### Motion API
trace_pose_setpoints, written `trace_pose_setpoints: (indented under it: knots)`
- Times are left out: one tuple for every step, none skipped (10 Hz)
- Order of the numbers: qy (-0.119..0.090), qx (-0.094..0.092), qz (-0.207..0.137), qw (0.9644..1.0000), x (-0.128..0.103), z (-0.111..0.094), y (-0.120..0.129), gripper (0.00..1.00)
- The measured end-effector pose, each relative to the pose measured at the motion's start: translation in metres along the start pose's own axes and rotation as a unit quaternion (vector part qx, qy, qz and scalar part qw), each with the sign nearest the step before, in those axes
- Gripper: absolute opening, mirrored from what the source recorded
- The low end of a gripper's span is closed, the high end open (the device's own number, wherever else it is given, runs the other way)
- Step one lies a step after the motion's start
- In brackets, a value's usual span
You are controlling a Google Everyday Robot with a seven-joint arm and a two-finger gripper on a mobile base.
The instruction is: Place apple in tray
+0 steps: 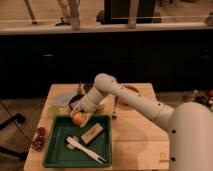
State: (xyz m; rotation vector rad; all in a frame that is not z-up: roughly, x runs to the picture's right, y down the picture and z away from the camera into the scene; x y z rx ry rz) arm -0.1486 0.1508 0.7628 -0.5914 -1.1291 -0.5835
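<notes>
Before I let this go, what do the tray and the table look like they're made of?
Tray: likely plastic, a uniform dark green with a moulded raised rim. Table: looks like wood, pale tan and matte, though no grain shows. The gripper is over the tray's far left corner, apple at its tip.

Dim, warm light falls from above on the bench (135, 145). The white arm (131, 97) catches a mild glare. The tool (80, 116), at the far edge of the tray (59, 134), is lit duller than the arm. The background is near black.
</notes>
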Motion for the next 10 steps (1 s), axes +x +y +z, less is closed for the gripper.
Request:
trace_pose_setpoints:
  knots:
    - [-0.002, 0.004, 0.002, 1.0000, 0.0001, -0.0007, 0.0007, 0.64]
    - [-0.003, 0.006, 0.003, 1.0000, 0.0004, -0.0011, 0.0016, 0.72]
    - [-0.004, 0.007, 0.005, 1.0000, 0.0006, -0.0013, 0.0021, 0.78]
    - [-0.004, 0.008, 0.006, 0.9999, 0.0009, -0.0016, 0.0026, 0.80]
    - [-0.004, 0.009, 0.007, 0.9999, 0.0012, -0.0016, 0.0030, 0.80]
    - [-0.004, 0.009, 0.007, 0.9999, 0.0012, -0.0017, 0.0031, 0.80]
    - [-0.004, 0.010, 0.007, 0.9999, 0.0015, -0.0019, 0.0033, 0.80]
    - [-0.003, 0.010, 0.007, 0.9999, 0.0017, -0.0021, 0.0032, 0.80]
    - [-0.002, 0.010, 0.006, 0.9999, 0.0018, -0.0028, 0.0028, 0.80]
    - [0.000, 0.010, 0.005, 0.9999, 0.0018, -0.0035, 0.0024, 0.80]
